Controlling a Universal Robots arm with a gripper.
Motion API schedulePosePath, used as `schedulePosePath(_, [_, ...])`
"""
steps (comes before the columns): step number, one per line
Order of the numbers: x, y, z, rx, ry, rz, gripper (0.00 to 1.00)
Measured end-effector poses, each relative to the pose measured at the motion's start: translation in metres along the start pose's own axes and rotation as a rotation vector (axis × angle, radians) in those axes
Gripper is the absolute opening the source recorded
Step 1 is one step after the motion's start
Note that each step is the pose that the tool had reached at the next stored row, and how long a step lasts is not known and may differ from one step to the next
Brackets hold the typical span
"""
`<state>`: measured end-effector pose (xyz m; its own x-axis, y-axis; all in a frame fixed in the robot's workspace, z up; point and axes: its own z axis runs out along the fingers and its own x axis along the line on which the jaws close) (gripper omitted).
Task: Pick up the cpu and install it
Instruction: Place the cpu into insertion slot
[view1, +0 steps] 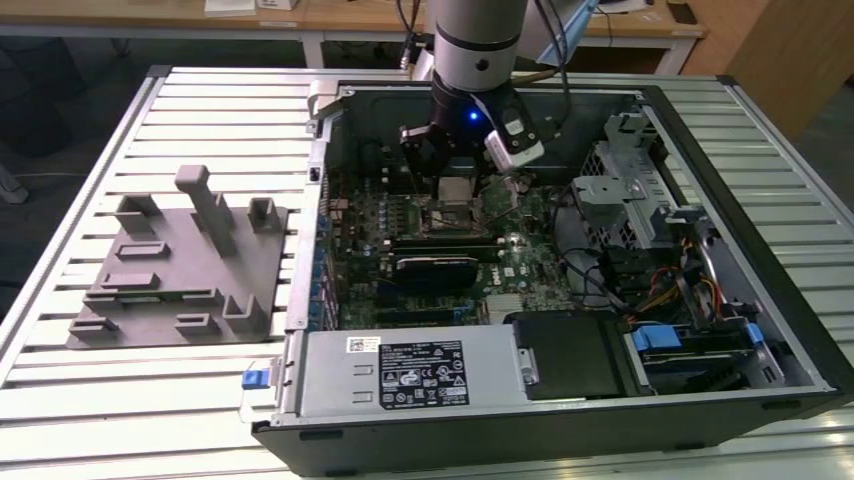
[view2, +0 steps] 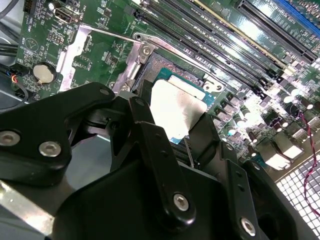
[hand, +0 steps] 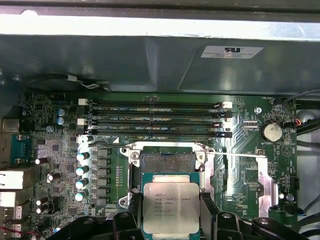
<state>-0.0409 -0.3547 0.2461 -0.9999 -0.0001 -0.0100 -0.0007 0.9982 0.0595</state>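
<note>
The cpu (hand: 170, 210), a flat square chip with a silvery top, is held between the black fingers (hand: 134, 209) of my gripper (hand: 171, 220). It hangs just above the motherboard, beside the open silvery socket frame (hand: 167, 161), and partly overlaps the frame's near edge. In the second wrist view the cpu (view2: 175, 102) shows bright between the two fingers of the gripper (view2: 176, 120), tilted over the socket (view2: 165, 67). In the exterior view the gripper (view1: 458, 192) reaches down into the open computer case over the socket (view1: 454, 215).
Memory slots (hand: 155, 120) lie beyond the socket, and its thin metal lever (hand: 240, 156) sticks out sideways. A coin battery (hand: 272, 131) sits nearby. On the exterior view's left stands a grey fixture block (view1: 174, 260). The power supply (view1: 400, 370) and drive cage (view1: 627, 180) crowd the case.
</note>
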Motion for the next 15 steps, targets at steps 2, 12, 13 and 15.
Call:
schedulePosePath(2, [0.0,0.0,0.0,-0.0001,0.0,0.001,0.54])
schedulePosePath(12, [0.0,-0.0001,0.0012,0.0016,-0.0099,0.166,0.54])
schedulePosePath(13, [0.0,-0.0001,0.0013,0.0019,-0.011,0.185,0.54])
schedulePosePath(15, [0.0,-0.0001,0.0015,0.0022,-0.0131,0.221,0.54])
